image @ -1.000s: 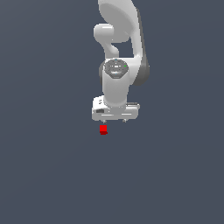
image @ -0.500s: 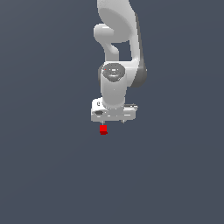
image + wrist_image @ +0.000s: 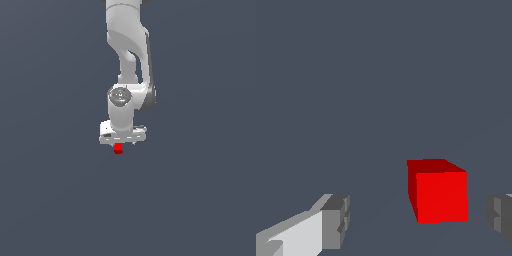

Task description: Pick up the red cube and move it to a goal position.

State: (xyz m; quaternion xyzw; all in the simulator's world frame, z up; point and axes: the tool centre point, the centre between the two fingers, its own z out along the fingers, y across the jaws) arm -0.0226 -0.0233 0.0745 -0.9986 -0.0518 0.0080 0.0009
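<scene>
Jaws [image 3: 416,220] on the white Panda arm [image 3: 126,60] stand spread apart, with nothing clamped between them: the wrist view shows one grey fingertip [image 3: 335,221] on one side and the edge of the other at the frame's border, and the red cube [image 3: 438,192] sits in the gap between them, nearer the second fingertip yet touching neither. Bare grey surface [image 3: 381,75] shows on both sides of the cube, so no pad presses on it. In the exterior view the arm reaches straight down from the top of the frame, its wrist pointing downward, and the wide white hand [image 3: 122,134] hovers low over the dark grey surface. The cube peeks out directly beneath the hand's lower edge, slightly toward the exterior view's left of the hand's middle, its top partly hidden behind the hand. It is much narrower than the hand. Whether the cube rests flat on the surface cannot be told from the exterior view, though the wrist view shows it sitting upright and square.
</scene>
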